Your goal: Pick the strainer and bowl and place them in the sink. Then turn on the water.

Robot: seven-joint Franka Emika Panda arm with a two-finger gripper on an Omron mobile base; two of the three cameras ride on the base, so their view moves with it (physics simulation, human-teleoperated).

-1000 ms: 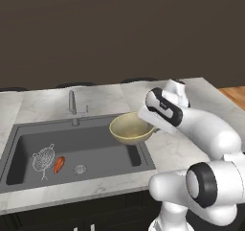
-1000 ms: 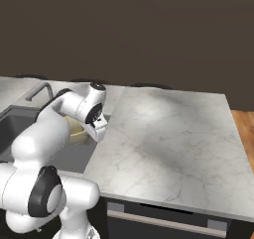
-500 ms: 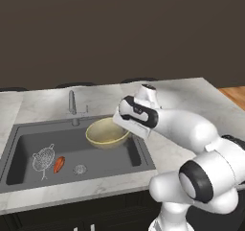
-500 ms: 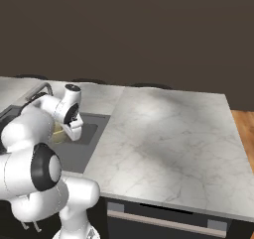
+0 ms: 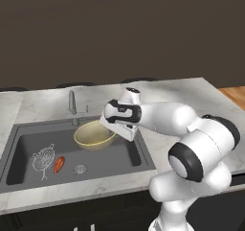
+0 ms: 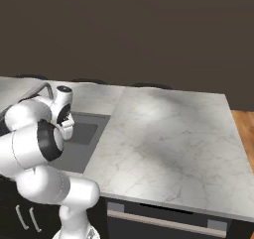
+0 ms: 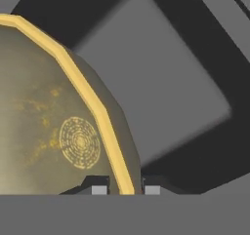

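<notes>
One item left to set down: the bowl [image 5: 94, 134] hangs over the sink [image 5: 24, 138], above the basin floor near the back wall and just in front of the faucet [image 5: 72, 102], slightly tilted. The gripper [image 7: 125, 187] is pinched on the bowl's rim at its right edge, one finger inside the wall and one outside, as the hand view shows. The strainer [image 5: 42, 159] already lies on the basin floor at the left, with a small orange-red object [image 5: 59, 164] just beside it and the drain [image 5: 80, 168] to the right of both. For a clean drop I'd lower the bowl toward the open floor right of the drain, well apart from the strainer, level it, and open only once the base is near the bottom. Risk: the one-sided rim pinch could let it swing or tip on release. The faucet then needs turning on.
</notes>
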